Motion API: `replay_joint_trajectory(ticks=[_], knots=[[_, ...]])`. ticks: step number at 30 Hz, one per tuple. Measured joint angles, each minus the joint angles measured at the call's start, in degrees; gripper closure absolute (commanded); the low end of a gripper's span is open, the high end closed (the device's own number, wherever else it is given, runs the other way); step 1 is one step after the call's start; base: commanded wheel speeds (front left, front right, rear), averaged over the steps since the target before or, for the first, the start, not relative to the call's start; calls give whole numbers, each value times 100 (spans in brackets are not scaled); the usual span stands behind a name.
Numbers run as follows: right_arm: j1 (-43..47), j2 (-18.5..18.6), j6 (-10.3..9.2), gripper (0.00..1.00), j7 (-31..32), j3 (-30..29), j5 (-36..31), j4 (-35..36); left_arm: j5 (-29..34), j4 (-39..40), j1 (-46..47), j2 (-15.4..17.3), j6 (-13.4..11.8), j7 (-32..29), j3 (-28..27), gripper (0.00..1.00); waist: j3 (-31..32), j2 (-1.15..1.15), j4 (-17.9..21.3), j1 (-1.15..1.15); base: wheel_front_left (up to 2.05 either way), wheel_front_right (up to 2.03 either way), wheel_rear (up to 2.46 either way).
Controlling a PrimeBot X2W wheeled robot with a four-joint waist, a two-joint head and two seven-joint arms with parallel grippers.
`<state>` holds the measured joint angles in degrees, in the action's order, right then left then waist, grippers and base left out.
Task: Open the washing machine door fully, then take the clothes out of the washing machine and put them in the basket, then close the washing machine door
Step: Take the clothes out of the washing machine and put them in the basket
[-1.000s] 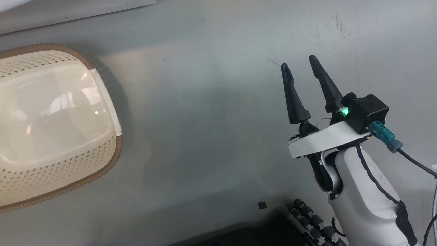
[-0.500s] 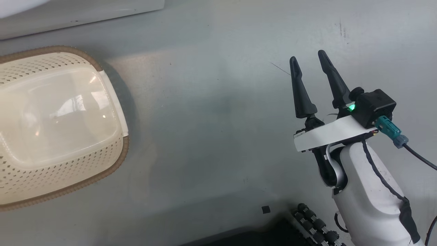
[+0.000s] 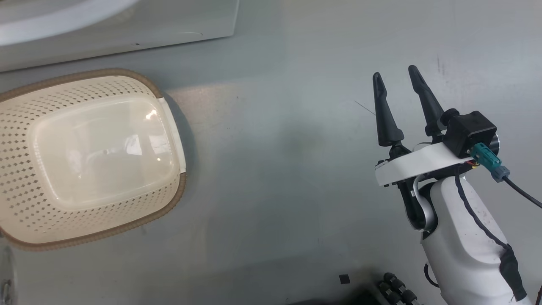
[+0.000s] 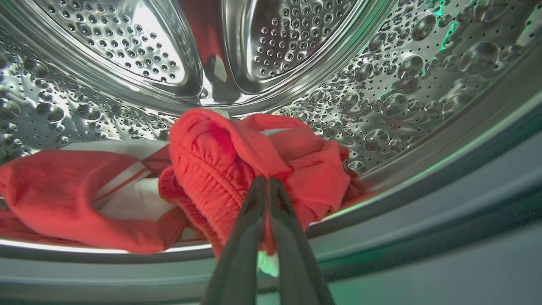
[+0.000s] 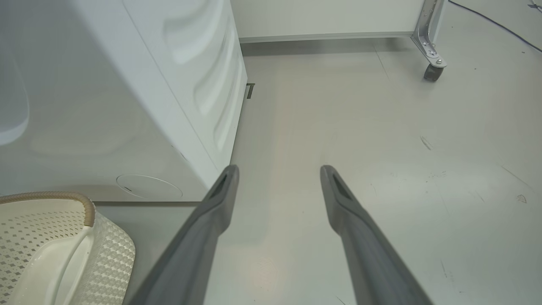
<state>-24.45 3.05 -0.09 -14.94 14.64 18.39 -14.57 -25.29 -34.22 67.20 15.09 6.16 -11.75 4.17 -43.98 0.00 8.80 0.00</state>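
A heap of red-and-white clothes [image 4: 211, 169] inside the drum [image 4: 381, 84] of the one washing machine [image 5: 106, 106] is pinched by the left gripper [image 4: 266, 181], its two fingers pressed together. One basket [image 3: 174, 202] is set on the floor [image 3: 275, 169] near the machine; the right gripper [image 3: 394, 73] is held with its two fingers spread.

The left hand [image 4: 267, 180] is pressing its two dark fingers tightly together, pinching the clothes [image 4: 211, 165]. The right hand [image 3: 394, 73] is holding its fingers spread apart, pointing forward off a bent wrist and white forearm [image 3: 461, 241].
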Motion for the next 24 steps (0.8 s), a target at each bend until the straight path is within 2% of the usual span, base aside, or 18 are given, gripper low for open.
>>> replay_joint_trajectory(ticks=[12,24], knots=[[35,2,63,0,0,-220,-140,-177,-180,-96,-656,-254,70,675,138,100,542,0,-386,0,0,0,0],[271,35,121,0,0,-503,-227,-311,-494,-159,-1663,-699,73,1430,236,100,1104,0,-717,0,0,0,0]])
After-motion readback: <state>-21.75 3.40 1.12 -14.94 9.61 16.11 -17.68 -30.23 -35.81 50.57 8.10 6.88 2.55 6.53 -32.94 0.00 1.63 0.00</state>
